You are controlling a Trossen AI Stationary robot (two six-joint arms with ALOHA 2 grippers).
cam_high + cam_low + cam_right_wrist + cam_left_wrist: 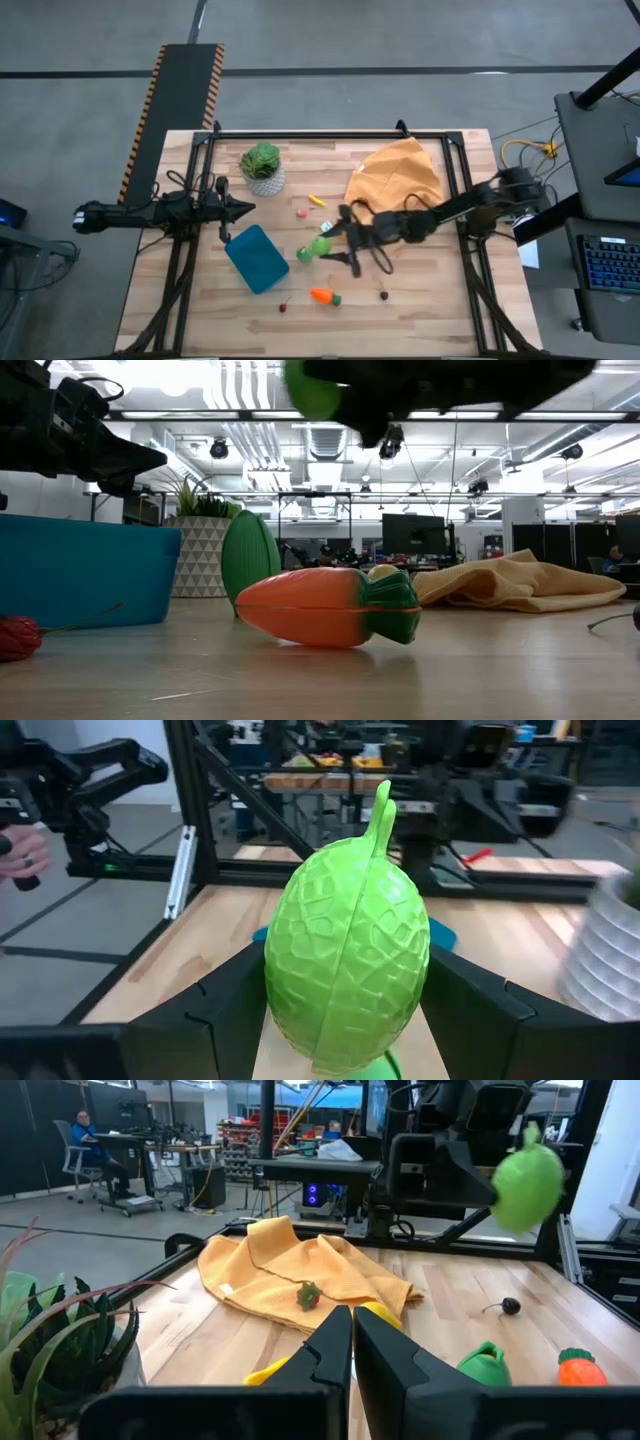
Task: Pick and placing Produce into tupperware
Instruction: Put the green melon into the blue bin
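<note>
My right gripper [326, 243] is shut on a bumpy light-green toy fruit [348, 970] held above the table's middle, just right of the teal tupperware [257, 258]. On the wood lie a darker green piece [305, 254], an orange carrot [323, 296], a red cherry [284, 306], a small dark piece [384, 295], a yellow piece [316, 200] and a pink one [303, 211]. My left gripper [240, 208] waits shut at the table's left, pointing level toward the right. My right gripper pinches the green fruit by its two rounded sides [285, 990] between its two fingers [225, 1010]. The fingers lie about level and come from the table's right side. The fruit is lifted clear of the table, upright, with its stem [381, 805] pointing up.
A potted plant [262, 167] stands at the far left of the work area. An orange cloth [395, 175] lies crumpled at the far right. A black metal frame [330, 133] runs round the table top. People sit at desks in the room beyond.
</note>
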